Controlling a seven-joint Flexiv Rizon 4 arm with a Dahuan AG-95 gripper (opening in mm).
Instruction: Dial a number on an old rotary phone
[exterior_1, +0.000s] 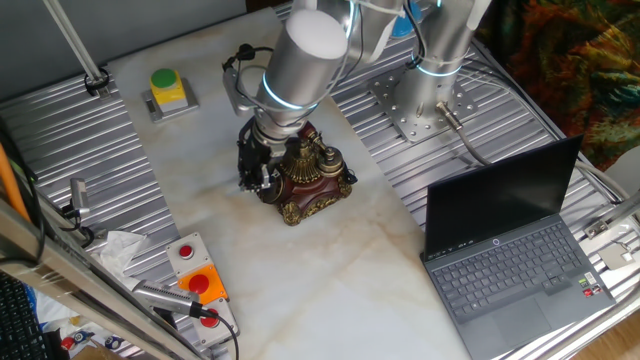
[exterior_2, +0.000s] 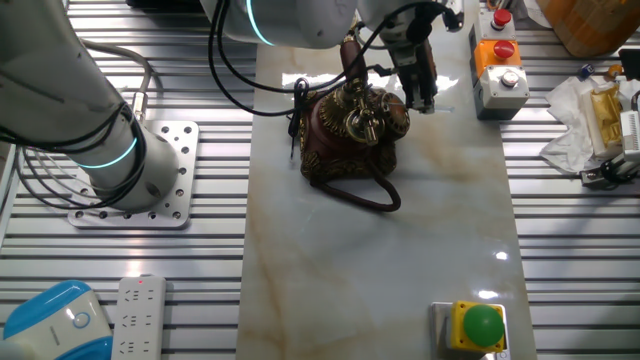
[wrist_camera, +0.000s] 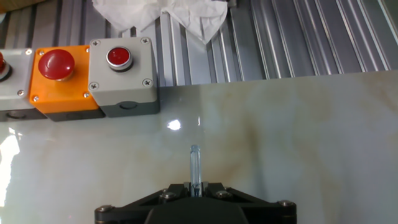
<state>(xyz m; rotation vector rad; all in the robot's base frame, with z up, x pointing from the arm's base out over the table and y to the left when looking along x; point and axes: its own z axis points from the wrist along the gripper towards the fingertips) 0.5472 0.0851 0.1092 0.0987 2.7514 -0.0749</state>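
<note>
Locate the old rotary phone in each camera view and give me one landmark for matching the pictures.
One fixed view: the old rotary phone sits at upper centre on the marble slab, partly under the arm.
The other fixed view: it sits at upper centre, just left of the claw.
Hand view: not in the picture; only bare marble and button boxes show.
Shared landmark: the orange button box with red button, at the marble's edge in all three.

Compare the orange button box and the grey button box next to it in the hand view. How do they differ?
The orange button box carries a large, dark red mushroom-shaped button; the grey button box carries a smaller, flat, bright red button in a silver ring. The orange housing looks narrower than the grey one. Both touch, side by side, at the marble slab's edge.
</note>
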